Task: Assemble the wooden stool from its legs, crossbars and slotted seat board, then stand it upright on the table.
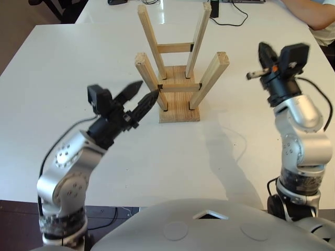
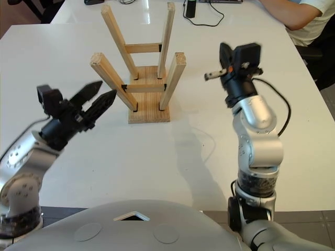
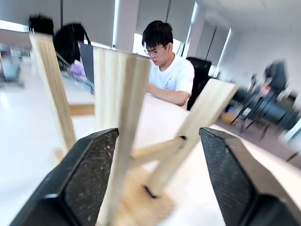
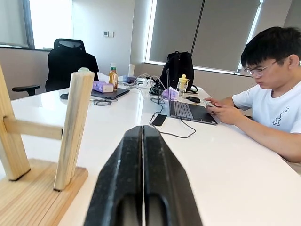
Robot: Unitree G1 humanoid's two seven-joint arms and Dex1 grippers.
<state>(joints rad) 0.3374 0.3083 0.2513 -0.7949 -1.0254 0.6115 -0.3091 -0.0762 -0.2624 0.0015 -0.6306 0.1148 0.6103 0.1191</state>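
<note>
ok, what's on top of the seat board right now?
Four legs stand up from the seat board, joined by crossbars; the board lies flat on the table. The joints under the leg ends are covered.

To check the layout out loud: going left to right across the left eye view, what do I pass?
left end effector, open → wooden stool, standing upside down with its legs up → right end effector, shut

No text, number or sign legible. Bottle (image 4: 113, 78) on far surface (image 4: 235, 169): label too small to read. Print on person's white shirt (image 4: 270, 106): cut off, unreadable.
</note>
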